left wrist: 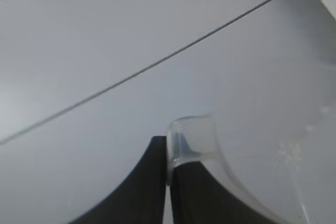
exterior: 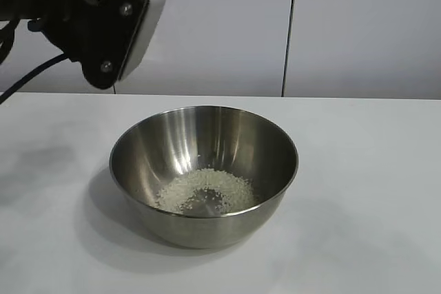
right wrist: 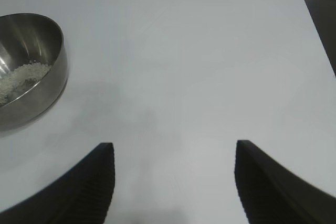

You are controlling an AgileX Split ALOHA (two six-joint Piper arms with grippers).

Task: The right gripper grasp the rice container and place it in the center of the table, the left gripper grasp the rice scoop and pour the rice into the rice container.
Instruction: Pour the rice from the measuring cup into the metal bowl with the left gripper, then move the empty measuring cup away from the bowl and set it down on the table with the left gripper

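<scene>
Pouring looks done: loose white rice [exterior: 207,189] heaped in large shiny steel bowl [exterior: 204,173] at counter [exterior: 372,170] centre. Left end effector [left wrist: 167,182], up at ten o'clock, clamped on small clear plastic scoop [left wrist: 199,145]. Right end effector [right wrist: 173,182] parked at three o'clock, gaping, empty. Next: set scoop down clear of bowl.

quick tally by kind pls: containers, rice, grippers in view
Steel bowls: 1, the rice container on the table.
Clear plastic cups: 1, the rice scoop, pinched in the left gripper.
Rice heaps: 1, the rice inside the bowl.
Grippers: 2, left shut on the scoop, right gripper open and empty beside the bowl.
Total: 5
</scene>
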